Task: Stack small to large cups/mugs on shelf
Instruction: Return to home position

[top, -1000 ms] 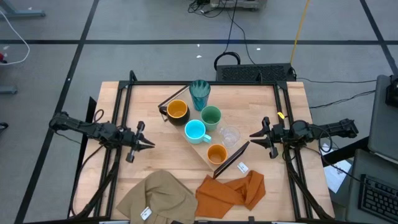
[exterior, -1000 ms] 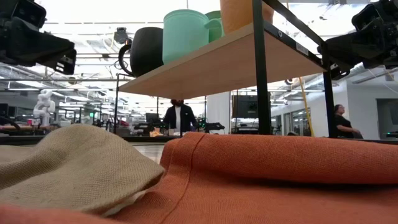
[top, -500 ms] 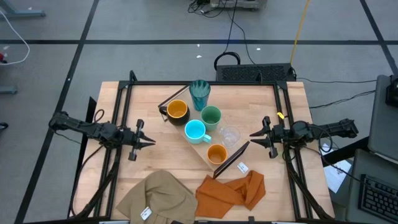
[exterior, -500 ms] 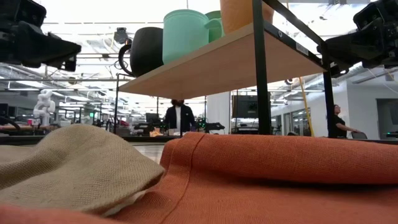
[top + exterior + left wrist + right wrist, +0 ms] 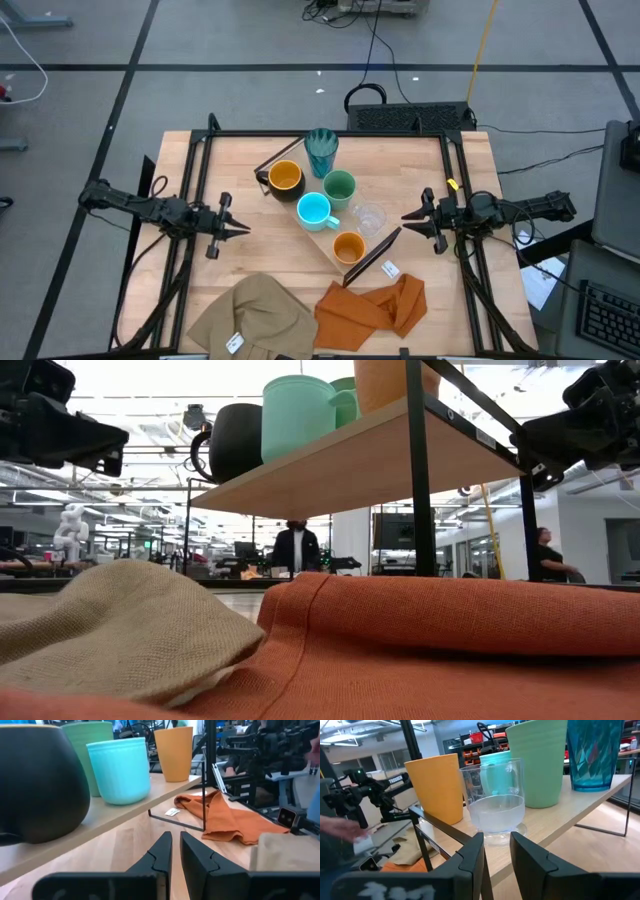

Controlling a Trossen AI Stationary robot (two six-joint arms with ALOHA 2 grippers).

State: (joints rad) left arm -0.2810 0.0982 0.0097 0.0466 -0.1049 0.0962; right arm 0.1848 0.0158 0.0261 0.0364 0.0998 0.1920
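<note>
The shelf [image 5: 324,241], a light-wood plank on black wire brackets, stands slantwise in the middle of the table. On it stand the orange cup [image 5: 348,245], the clear tumbler [image 5: 370,217], the green cup [image 5: 339,187], the light-blue mug [image 5: 314,210], the dark mug [image 5: 285,178] with its orange inside, and the ribbed teal cup [image 5: 321,150]. My left gripper [image 5: 245,231] waits level at the table's left, shut and holding nothing, its fingers [image 5: 162,851] pointing at the shelf. My right gripper [image 5: 405,216] waits level at the right, slightly open, facing the tumbler [image 5: 497,802].
A tan cloth [image 5: 255,315] and an orange cloth [image 5: 375,305] lie crumpled along the table's near edge, filling the foreground of the low view. A black frame runs around the tabletop. Bare wood lies between each gripper and the shelf. People stand in the room beyond.
</note>
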